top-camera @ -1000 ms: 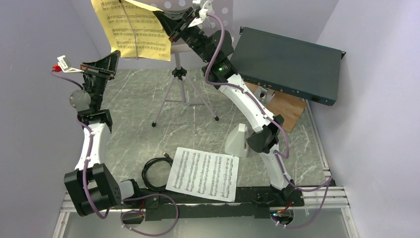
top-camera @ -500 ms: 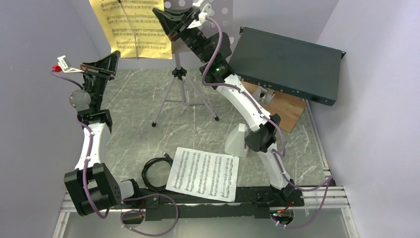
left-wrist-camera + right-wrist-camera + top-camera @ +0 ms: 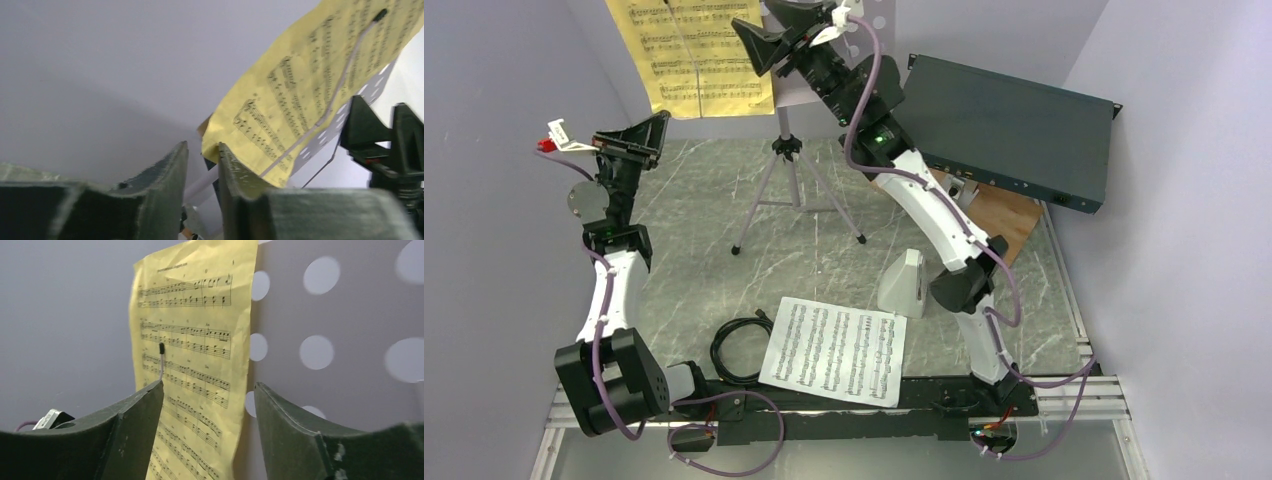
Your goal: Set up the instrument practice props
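Observation:
The yellow sheet-music page lies flat on the pale grey perforated music stand, under its thin wire arm. The silver tripod stands at the back of the table. My right gripper is open, close in front of the page's right edge, its fingers off the paper. My left gripper hangs below and left of the page, its jaws a narrow gap apart with nothing between. A white music page lies flat near the front. The white metronome stands beside my right arm.
A large dark-green flat box sits tilted at the back right over a wooden board. A coiled black cable lies left of the white page. Purple walls close in the left, back and right.
My right gripper has opened and let go of the yellow page's right edge, which now lies flat on the stand. My left gripper has parted its jaws a little.

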### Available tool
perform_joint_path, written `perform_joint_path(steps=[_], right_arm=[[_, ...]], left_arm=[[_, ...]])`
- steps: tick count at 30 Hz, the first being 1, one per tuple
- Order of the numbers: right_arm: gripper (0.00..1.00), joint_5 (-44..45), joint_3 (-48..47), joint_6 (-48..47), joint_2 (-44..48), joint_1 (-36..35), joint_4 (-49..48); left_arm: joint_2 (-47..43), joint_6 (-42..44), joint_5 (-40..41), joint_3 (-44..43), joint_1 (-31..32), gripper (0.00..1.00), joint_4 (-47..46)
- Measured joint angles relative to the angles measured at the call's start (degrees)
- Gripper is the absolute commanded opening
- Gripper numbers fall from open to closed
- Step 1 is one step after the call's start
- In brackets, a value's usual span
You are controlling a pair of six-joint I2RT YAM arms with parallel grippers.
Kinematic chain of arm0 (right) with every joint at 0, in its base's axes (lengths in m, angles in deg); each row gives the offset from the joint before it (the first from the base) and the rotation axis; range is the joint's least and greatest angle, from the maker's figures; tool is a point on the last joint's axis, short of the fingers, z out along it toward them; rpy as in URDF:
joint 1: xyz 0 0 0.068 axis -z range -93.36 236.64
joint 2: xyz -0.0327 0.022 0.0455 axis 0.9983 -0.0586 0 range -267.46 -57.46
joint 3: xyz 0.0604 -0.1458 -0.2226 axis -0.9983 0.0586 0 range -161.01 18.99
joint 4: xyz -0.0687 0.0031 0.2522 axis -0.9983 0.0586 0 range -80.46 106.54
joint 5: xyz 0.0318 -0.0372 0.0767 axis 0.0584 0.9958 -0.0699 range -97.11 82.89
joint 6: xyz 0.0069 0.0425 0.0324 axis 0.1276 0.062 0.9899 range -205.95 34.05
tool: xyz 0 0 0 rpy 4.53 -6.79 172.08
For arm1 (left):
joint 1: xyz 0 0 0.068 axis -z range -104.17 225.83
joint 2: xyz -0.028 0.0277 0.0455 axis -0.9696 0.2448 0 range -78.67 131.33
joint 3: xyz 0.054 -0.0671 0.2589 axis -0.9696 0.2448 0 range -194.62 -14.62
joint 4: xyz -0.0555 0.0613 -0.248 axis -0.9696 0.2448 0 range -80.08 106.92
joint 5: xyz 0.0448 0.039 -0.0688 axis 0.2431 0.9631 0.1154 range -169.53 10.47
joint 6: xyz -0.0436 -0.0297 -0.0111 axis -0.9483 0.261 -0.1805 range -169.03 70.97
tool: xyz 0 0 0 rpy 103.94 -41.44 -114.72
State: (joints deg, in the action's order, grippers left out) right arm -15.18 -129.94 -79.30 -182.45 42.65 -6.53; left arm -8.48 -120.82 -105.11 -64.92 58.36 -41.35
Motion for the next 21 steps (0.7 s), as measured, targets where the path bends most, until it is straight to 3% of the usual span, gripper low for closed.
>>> perform_joint_path(steps=[3, 8, 14, 21], right_arm=[[0.82, 1.7, 2.5, -0.5, 4.7, 0.0, 5.1], [0.87, 3.1, 7.5, -1.0, 14.3, 0.0, 14.6], [0.89, 4.3, 20.0, -1.9, 26.7, -2.0, 22.1], [0.92, 10.8, 51.8, -4.8, 40.8, -10.9, 24.9]], left_arm=[[-0.6, 0.1, -0.1, 0.6, -0.4, 0.57, 2.2], [-1.8, 0.1, -1.8, 1.0, -1.4, 0.82, 5.6], [-5.3, 3.5, -7.0, 0.0, -2.6, 0.87, 15.7], [-10.7, 19.5, -10.0, -9.3, -2.6, 0.93, 48.4]])
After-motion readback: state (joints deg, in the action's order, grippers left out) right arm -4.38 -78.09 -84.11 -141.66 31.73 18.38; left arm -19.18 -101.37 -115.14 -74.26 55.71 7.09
